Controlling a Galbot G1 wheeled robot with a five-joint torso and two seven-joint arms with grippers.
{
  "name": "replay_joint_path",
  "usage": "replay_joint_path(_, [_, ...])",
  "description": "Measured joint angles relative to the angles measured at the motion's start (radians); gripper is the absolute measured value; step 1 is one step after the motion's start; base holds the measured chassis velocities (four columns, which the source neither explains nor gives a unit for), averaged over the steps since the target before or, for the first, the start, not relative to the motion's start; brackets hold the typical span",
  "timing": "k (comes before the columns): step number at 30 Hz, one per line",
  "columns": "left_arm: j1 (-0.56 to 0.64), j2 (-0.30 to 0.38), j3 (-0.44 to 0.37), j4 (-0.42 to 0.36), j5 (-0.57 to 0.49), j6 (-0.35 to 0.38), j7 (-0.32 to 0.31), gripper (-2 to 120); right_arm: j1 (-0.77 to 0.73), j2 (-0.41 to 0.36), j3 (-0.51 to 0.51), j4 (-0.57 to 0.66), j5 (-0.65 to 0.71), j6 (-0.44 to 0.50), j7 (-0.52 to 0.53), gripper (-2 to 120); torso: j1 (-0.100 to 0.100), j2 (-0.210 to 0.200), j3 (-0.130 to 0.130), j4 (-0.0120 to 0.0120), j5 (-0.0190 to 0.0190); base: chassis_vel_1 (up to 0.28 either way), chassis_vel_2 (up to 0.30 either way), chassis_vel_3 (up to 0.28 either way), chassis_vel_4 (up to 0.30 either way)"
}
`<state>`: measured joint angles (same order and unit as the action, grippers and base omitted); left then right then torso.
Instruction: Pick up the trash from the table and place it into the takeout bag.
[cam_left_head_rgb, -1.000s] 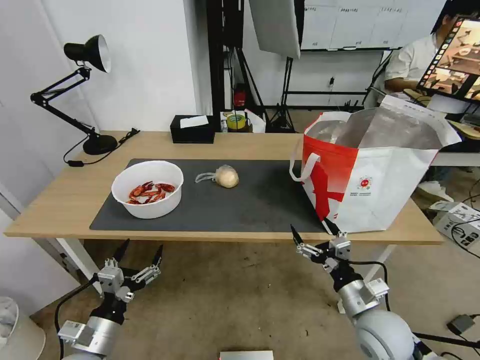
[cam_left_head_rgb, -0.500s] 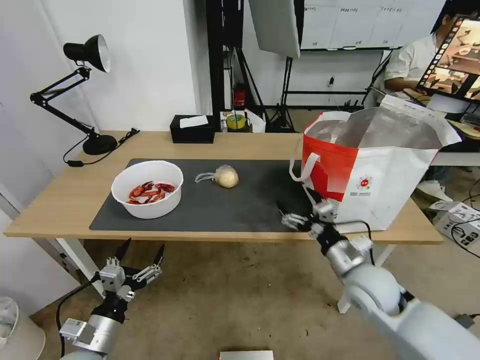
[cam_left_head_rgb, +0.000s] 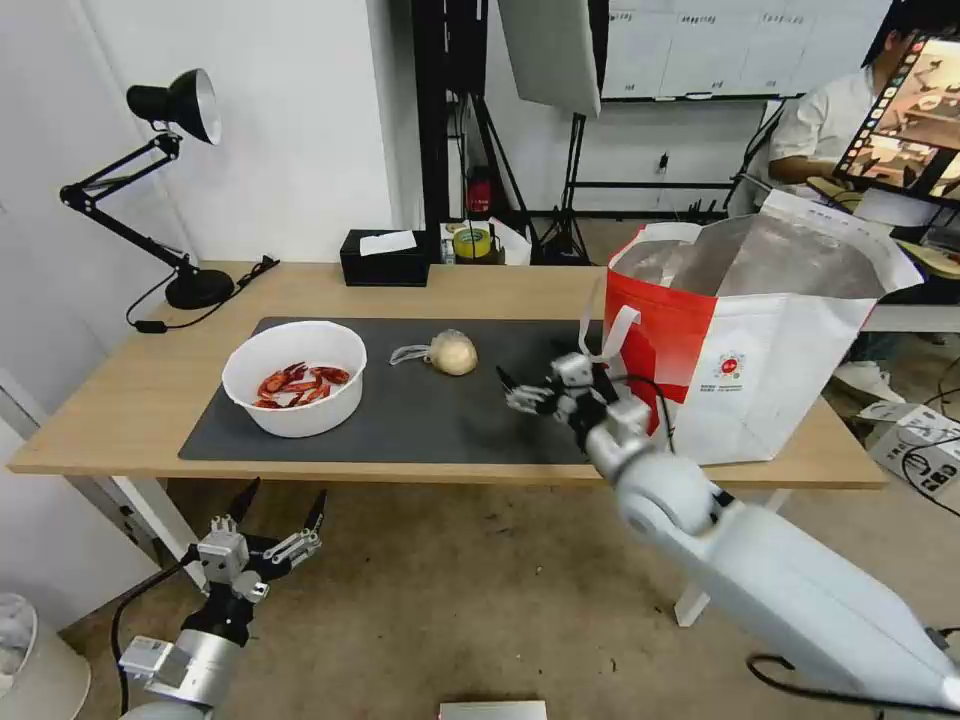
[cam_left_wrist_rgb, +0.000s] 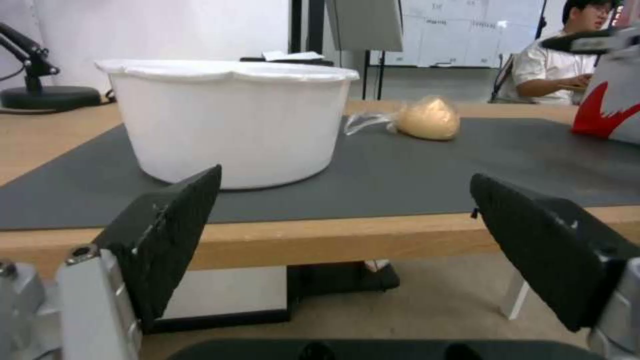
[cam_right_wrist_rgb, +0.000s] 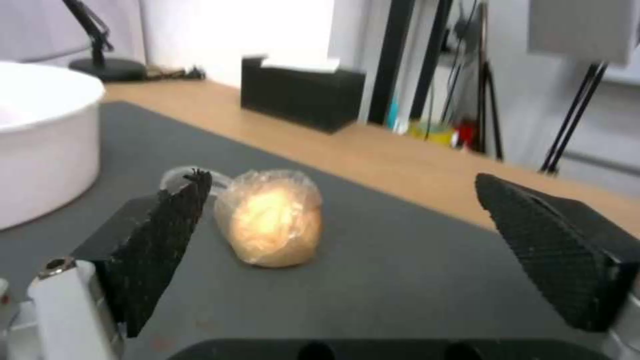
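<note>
Clear-wrapped beige bun lies just left of the spread-fingered right gripper, which should straddle it squarely before closing.

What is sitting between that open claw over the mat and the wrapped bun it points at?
Nothing visible. The right gripper hangs open over the dark mat, and bare mat lies between it and the wrapped bun. The white bowl stands well off to the side. The left gripper is parked below the table edge.

black desk lamp, tissue box, tape roll.
</note>
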<state>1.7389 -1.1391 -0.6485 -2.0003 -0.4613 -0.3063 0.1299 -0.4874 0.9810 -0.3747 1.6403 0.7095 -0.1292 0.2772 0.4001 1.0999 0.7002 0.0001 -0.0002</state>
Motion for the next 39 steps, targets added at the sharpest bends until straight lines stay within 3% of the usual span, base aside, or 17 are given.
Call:
replay_joint_path(11, [-0.001, -0.002, 0.005, 0.011, 0.0, 0.0, 0.001, 100, 0.159, 0.228, -0.084, -0.335, 0.088, -0.03, -0.008, 100, 0.0, 0.0, 0.0, 0.0, -0.0001, 0.0, 0.0, 0.0, 0.0])
replay_joint_path(15, [0.001, -0.002, 0.003, 0.011, 0.0, -0.001, 0.001, 100, 0.182, 0.269, -0.085, -0.406, 0.12, -0.055, -0.022, 100, 0.0, 0.0, 0.0, 0.0, 0.0, 0.0, 0.0, 0.0, 0.0])
replay_joint_path(23, [0.003, -0.002, -0.001, 0.01, 0.0, -0.003, 0.002, 100, 0.217, 0.329, -0.086, -0.507, 0.158, -0.083, -0.084, 100, 0.0, 0.0, 0.0, 0.0, 0.0001, 0.0, 0.0, 0.0, 0.0])
replay_joint_path(39, [0.007, -0.003, -0.009, 0.008, -0.002, -0.008, 0.002, 100, 0.238, 0.369, -0.093, -0.566, 0.171, -0.132, -0.122, 97, 0.0, 0.0, 0.0, -0.0001, 0.0002, 0.0, 0.0, 0.0, 0.0])
